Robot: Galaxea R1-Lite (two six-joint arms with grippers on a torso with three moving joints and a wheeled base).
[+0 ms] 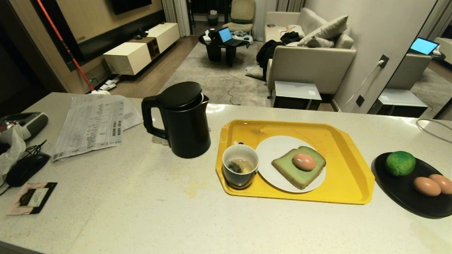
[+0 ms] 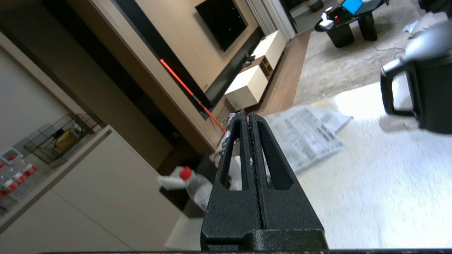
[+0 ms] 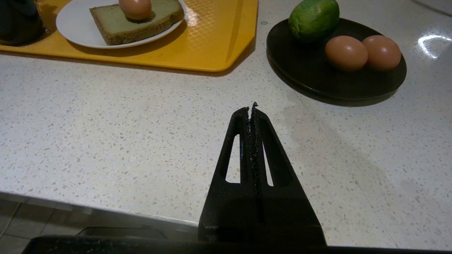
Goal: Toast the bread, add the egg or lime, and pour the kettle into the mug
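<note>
The left claw [image 2: 249, 118] is pinched tight with nothing in it, up in the air past the side of the counter [image 1: 141, 211], and the papers [image 2: 303, 137] and the black kettle [image 2: 423, 95] lie beyond its tip. The right claw [image 3: 251, 108] is squeezed tight and empty too, low over the near edge of the counter. Going outward on the counter, the kettle stands upright at about 11 o'clock. The mug [image 1: 240, 170] sits on the yellow tray [image 1: 349, 187] near the middle, with a tea bag and some liquid inside. Just beside it, at its 3 o'clock, the egg [image 1: 304, 161] rests on the bread [image 1: 287, 169] on a white plate [image 1: 272, 150]. The lime [image 1: 400, 163] and two plain eggs [image 1: 432, 185] lie on a black plate [image 1: 395, 190] at 3 o'clock. I think the egg could roll off if the tray gets bumped. The tall kettle could tip if a claw hits it.
</note>
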